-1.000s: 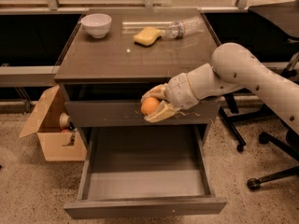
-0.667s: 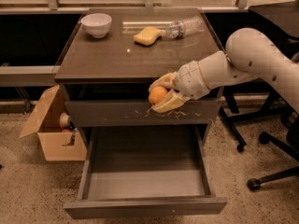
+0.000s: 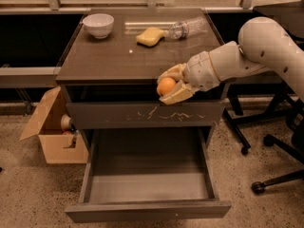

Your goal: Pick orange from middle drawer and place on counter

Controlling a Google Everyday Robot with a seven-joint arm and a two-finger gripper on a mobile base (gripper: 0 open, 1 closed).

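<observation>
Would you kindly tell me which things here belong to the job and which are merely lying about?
Job: orange, held in the tool at the front edge of the counter; open drawer.
Lying about: bowl, sponge, bottle, box.

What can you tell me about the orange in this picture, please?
The orange is a small, round, smooth-skinned fruit, evenly orange with a soft highlight. It is held clear of every surface by the gripper, whose two pale fingers clasp it from above and below. It appears level with the front edge of the counter, right of centre, and above the open middle drawer. Only the fingers touch it.
</observation>
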